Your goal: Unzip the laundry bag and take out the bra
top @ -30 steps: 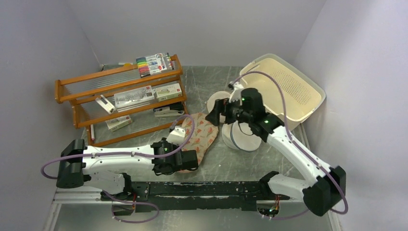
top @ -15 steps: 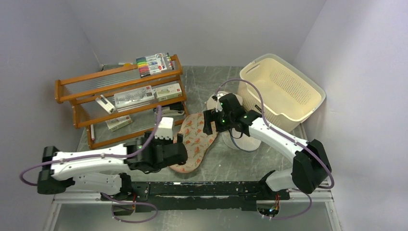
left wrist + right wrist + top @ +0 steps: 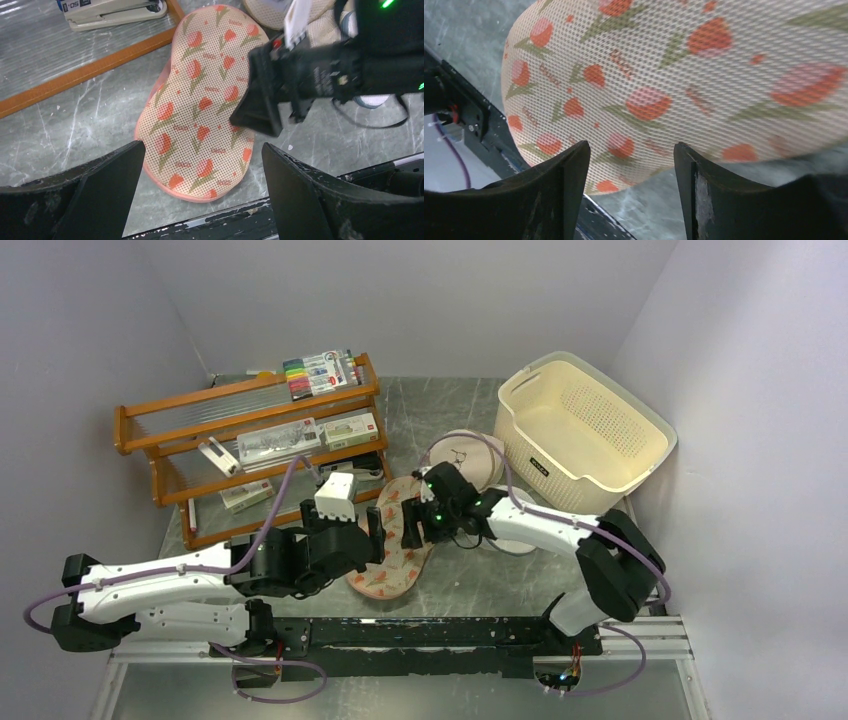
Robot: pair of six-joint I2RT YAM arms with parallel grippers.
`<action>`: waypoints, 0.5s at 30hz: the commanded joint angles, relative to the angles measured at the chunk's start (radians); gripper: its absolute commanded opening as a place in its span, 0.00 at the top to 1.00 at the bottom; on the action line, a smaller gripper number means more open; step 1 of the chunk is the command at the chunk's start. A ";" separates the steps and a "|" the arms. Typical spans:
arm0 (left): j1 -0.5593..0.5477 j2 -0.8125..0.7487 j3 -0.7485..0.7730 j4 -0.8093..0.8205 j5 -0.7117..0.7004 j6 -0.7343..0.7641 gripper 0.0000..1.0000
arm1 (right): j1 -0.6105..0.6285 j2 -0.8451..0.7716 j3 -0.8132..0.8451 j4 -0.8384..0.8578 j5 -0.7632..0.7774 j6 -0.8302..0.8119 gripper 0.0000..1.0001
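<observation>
On the grey marbled table (image 3: 470, 580), between pale purple walls (image 3: 400, 300), the flat cream flowery laundry bag (image 3: 190, 115) lies just beside the orange wooden rack (image 3: 90, 67). Its long side runs near to far. The left gripper (image 3: 200, 150) and right gripper (image 3: 629, 150) both gape wide over it.

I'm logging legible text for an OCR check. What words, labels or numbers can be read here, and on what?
"50", on a partly cut-off label on the stapler.
Small red words printed on the laundry bag: too blurred to read.
Marker pack, boxes on the shelf, basket label: too small to read.
</observation>
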State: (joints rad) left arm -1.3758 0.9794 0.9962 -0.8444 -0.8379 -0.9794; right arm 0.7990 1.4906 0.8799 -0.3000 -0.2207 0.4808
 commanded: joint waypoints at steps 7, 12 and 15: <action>0.006 -0.051 0.033 -0.021 -0.052 -0.003 0.01 | 0.118 0.085 -0.057 0.489 -0.325 0.265 0.36; 0.006 -0.074 0.026 -0.040 -0.058 -0.011 0.01 | 0.108 0.012 -0.026 0.405 -0.290 0.181 0.24; 0.006 -0.078 0.021 -0.034 -0.058 -0.002 0.01 | 0.055 -0.014 0.010 0.244 -0.189 0.102 0.19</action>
State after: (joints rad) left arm -1.3750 0.9134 1.0077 -0.8661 -0.8658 -0.9806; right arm 0.9073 1.5196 0.8383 0.0734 -0.4839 0.6724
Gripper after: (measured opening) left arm 0.990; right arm 0.782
